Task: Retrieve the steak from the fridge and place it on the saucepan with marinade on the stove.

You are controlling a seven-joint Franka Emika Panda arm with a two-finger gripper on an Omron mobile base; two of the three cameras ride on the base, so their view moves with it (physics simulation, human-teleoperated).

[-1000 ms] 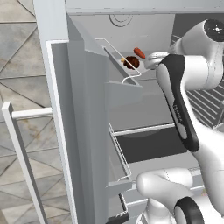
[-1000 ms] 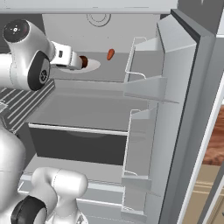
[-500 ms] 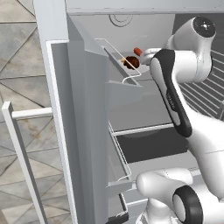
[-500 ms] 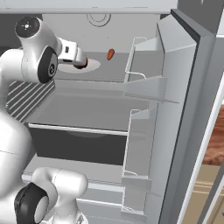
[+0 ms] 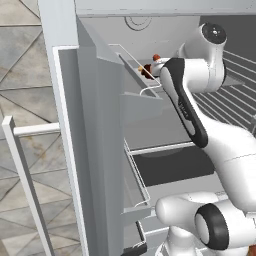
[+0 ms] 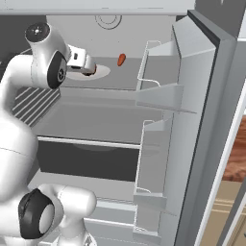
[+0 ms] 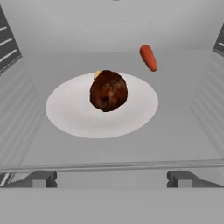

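The fridge point(image 5: 95, 125) stands open, its grey shelves showing. On the upper shelf lies the steak point(image 7: 108, 91), a dark red-brown lump on a white plate point(image 7: 70, 114). My gripper point(image 7: 113, 178) is open inside the fridge, just short of the plate and level with the shelf edge, nothing between its fingertips point(image 7: 41, 178). From the left base view the steak point(image 5: 146, 73) shows just beyond the hand point(image 5: 156, 67). From the right base view the gripper point(image 6: 89, 67) hangs over the plate point(image 6: 104, 72). The saucepan, marinade and stove are out of view.
A small orange carrot-like piece point(image 7: 148, 57) lies behind the plate, to its right. Door bins point(image 6: 158, 91) stick out on the open door. A wire rack point(image 6: 33, 103) and a dark drawer point(image 6: 86, 158) sit below the shelf.
The arm has reached deeper into the fridge, bringing the hand closer to the plate. The jaws stay open.
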